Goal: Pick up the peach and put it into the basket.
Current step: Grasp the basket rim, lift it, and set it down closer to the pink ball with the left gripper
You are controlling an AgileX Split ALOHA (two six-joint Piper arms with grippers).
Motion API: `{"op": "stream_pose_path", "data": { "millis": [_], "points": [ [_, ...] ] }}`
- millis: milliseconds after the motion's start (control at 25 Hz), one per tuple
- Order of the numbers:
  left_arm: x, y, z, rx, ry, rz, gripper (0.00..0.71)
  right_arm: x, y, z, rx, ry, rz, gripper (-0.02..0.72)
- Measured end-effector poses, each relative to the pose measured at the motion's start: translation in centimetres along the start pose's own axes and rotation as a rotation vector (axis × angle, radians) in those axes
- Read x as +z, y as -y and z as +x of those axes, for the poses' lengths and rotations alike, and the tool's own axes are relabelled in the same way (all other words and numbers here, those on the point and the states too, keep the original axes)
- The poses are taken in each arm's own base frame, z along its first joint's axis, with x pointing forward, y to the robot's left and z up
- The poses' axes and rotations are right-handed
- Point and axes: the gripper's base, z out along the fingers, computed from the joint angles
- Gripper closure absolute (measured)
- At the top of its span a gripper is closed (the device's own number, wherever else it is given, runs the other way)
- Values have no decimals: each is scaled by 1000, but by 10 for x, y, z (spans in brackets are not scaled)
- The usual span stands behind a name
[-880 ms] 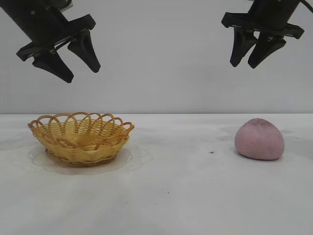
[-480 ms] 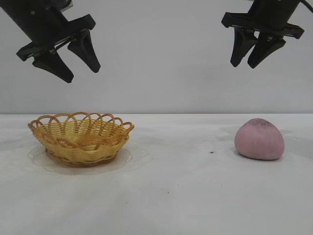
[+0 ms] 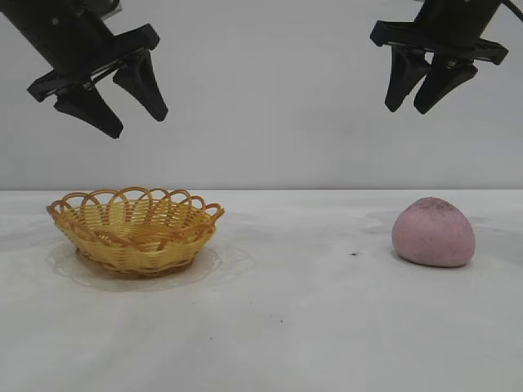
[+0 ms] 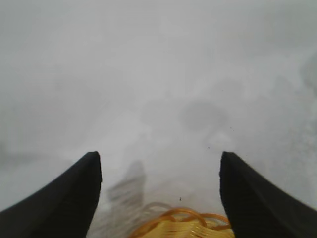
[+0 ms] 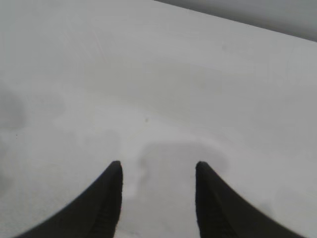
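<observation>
No movement since earlier: peach (image 3: 433, 232) apart from basket (image 3: 135, 229).

Open left pincer (image 4: 158, 161) above white table (image 4: 163, 74), basket (image 4: 183, 225) rim below its fingertips.
</observation>
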Motion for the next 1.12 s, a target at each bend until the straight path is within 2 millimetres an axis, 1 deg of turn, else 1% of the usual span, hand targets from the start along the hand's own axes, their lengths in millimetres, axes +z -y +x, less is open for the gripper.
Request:
{"op": "stream_pose_path", "data": {
  "millis": [80,160,360,560,640,720,760,840,880,920,1000,1040,1080,1120],
  "points": [
    [0,0,0,12,-6,3,266,0,0,0,0,0,0,376],
    [-3,4,-4,70,-39,26,266,0,0,0,-1,0,1,376],
    [-22,12,-26,313,-168,53,266,0,0,0,-1,0,1,376],
    [-48,11,-38,435,-387,-1,266,0,0,0,-5,-1,2,376],
    [-49,8,-36,438,-490,-8,266,0,0,0,-5,-1,2,376],
    [-42,2,-33,440,-550,-18,266,0,0,0,-5,-1,2,376],
    [-37,0,-31,435,-566,-18,334,0,0,0,-7,-1,2,376],
    [-26,-3,-25,437,-599,-5,413,0,0,0,-7,-3,1,376],
    [-20,-4,-22,446,-617,1,431,0,0,1,-7,-7,-1,376],
    [-15,-3,-19,463,-635,2,417,0,0,1,-7,-9,-2,376],
    [-6,1,-17,498,-658,-5,417,0,0,1,-7,-13,-4,376],
    [-1,4,-15,519,-671,-7,457,0,0,1,-7,-15,-5,376],
    [4,7,-14,542,-685,-12,443,0,0,1,-7,-15,-5,376],
    [9,10,-12,559,-699,-15,443,0,-1,2,-7,-19,-7,376]
  ]
}}
